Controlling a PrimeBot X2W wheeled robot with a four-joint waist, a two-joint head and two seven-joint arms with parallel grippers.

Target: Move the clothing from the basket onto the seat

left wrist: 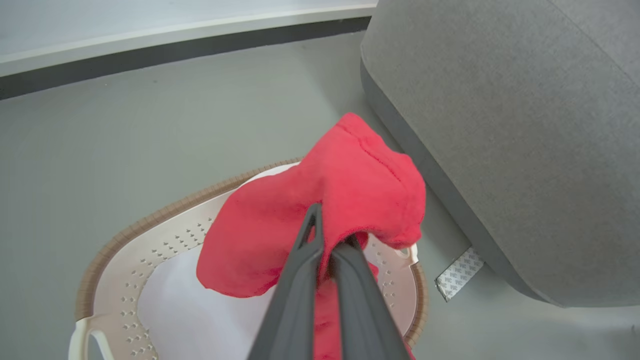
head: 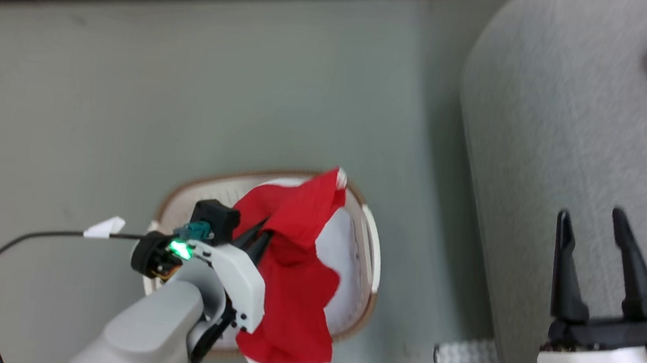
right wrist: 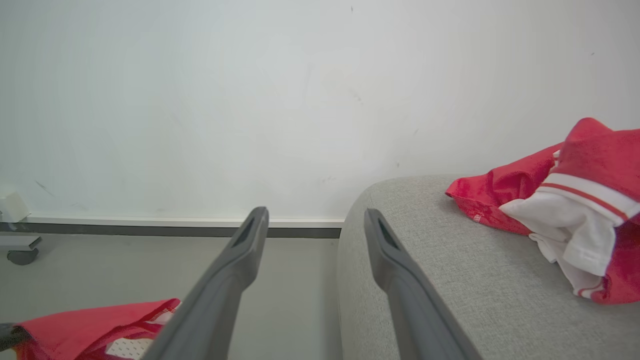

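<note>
Clothing point(head: 297, 263), a red piece with white trim, hangs pinched in the closed left hand point(head: 260, 236) at lower centre of the head view, over the basket point(head: 374, 253). Best lifted until the hem clears the basket's edge, then swung right onto the seat point(head: 544, 138), where the right hand point(head: 590, 214) hovers open and empty.

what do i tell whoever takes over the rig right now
Left end effector: shut on a red garment, hanging over the basket.
Right end effector: open, empty, at the sofa edge.
Done: red and white clothing lies on the sofa.
Left: carry the held garment to the sofa and release; check the basket, partly hidden by it.
</note>
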